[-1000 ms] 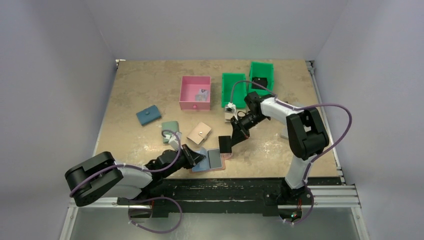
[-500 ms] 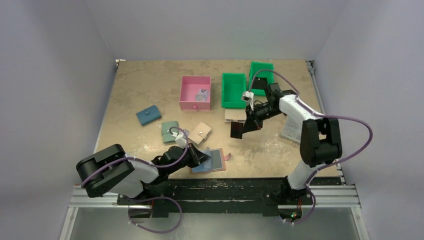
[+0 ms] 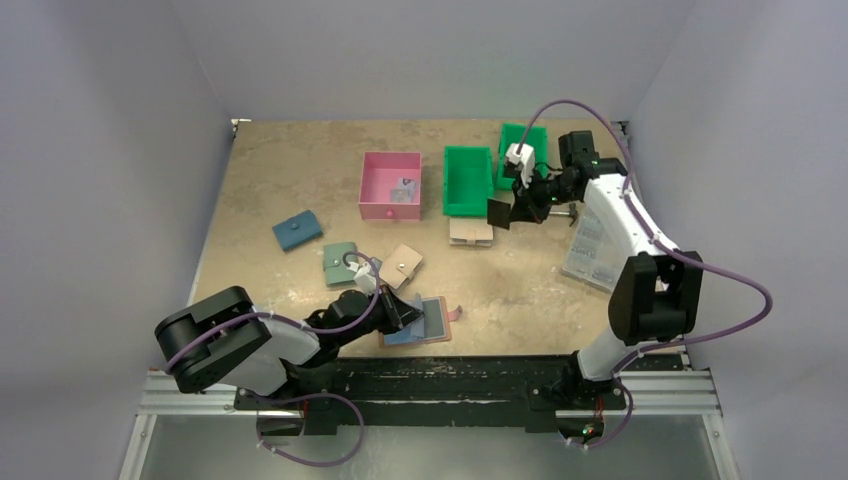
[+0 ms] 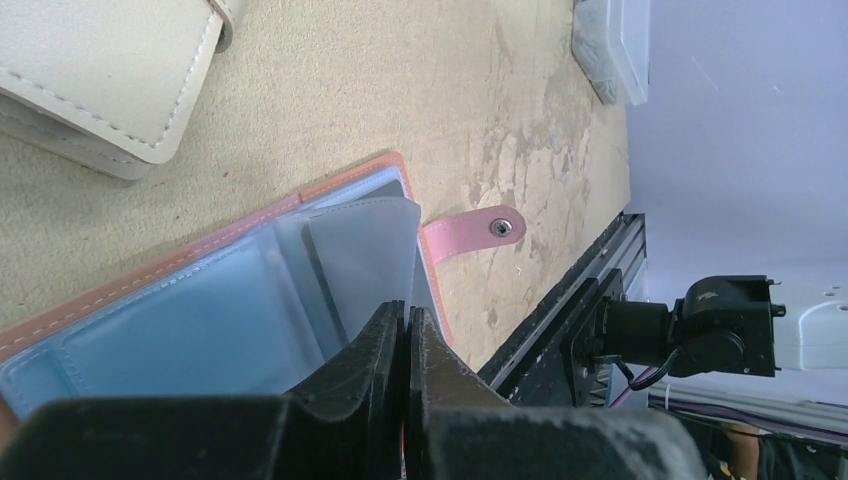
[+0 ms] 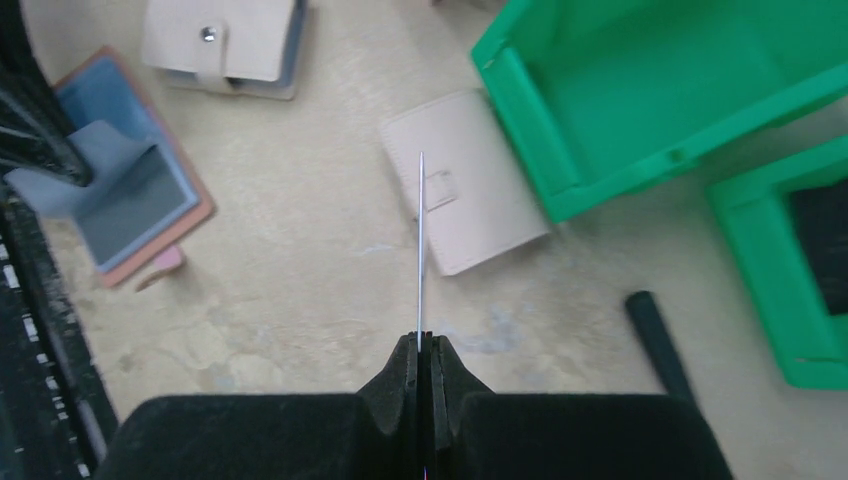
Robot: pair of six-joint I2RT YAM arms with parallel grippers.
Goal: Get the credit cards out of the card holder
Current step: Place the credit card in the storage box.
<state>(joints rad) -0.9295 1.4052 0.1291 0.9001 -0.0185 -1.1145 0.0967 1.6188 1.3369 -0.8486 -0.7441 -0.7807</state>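
Note:
The reddish-brown card holder (image 3: 445, 330) lies open near the front edge, its light blue lining up; it also shows in the left wrist view (image 4: 150, 340) and the right wrist view (image 5: 195, 215). A grey card-shaped panel (image 3: 432, 316) sits in its right half. My left gripper (image 3: 400, 312) is shut, its tips (image 4: 408, 312) pinched at the holder's inner sleeve (image 4: 365, 250). My right gripper (image 3: 520, 205) is shut on the black card (image 3: 497, 212) and holds it in the air beside the green bins. In the right wrist view the card (image 5: 420, 250) is edge-on.
A pink box (image 3: 390, 185) and two green bins (image 3: 467, 180) (image 3: 525, 145) stand at the back. Beige wallets (image 3: 401, 266) (image 3: 470, 231), a sage green wallet (image 3: 340, 262) and a blue wallet (image 3: 297, 231) lie around. A clear plastic case and a hammer with a black handle (image 5: 655, 335) lie right.
My right gripper has carried the black card from beside the card holder up and back right, to the green bins. My left gripper has stayed at the holder.

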